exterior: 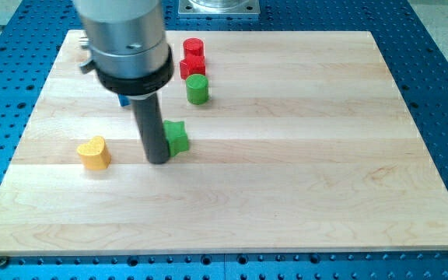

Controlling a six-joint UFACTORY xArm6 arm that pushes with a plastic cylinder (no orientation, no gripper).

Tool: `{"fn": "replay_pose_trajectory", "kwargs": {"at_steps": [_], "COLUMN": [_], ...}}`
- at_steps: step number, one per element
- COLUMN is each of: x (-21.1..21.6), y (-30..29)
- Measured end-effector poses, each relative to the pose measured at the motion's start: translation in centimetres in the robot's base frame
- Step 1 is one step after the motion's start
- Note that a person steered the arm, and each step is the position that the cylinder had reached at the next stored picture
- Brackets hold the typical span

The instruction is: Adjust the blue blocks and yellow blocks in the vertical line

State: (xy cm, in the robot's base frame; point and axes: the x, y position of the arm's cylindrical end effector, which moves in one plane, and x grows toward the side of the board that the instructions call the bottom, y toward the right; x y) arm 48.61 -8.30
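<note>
- The blue perforated bench (434, 93) fills the frame around the board, showing at the view's left, right and bottom edges.
- The pale wooden board (302, 155) lies on it, wide and striped with grain, and carries every block.
- The arm's silver housing (123, 35) comes down from the view's top left, with a black collar under it, and covers part of the board's upper left corner.
- The dark rod (151, 124) drops straight from that collar; there are no fingers or jaws on it, so nothing opens, closes or grips.
- My tip (159, 162) rests on the board just left of the green star-like block, touching it or very nearly; I cannot tell which.
- The yellow heart-shaped block (94, 152) sits near the view's left side, left of my tip and apart from it.
- The green star-like block (176, 138) stands right beside the rod, a little left of the board's middle.
- The green cylinder (197, 89) stands upright above the star-like block, toward the view's top.
- Two red blocks sit just above the cylinder: a red cylinder (193, 47) nearest the top edge and a red block (192, 66) directly below it, its shape unclear.
- A blue block (123, 100) shows only as a sliver under the collar, left of the rod; its shape is hidden.
</note>
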Motion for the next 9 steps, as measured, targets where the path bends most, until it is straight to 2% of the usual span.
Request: {"fn": "replay_pose_trajectory", "kwargs": {"at_steps": [1, 2, 3, 4, 6, 8, 9], "x": [-2.9, -3.7, -2.2, -3.0, -12.8, -18.0, -20.3], "y": [2.0, 2.4, 2.3, -3.5, -3.6, -1.2, -1.9]}}
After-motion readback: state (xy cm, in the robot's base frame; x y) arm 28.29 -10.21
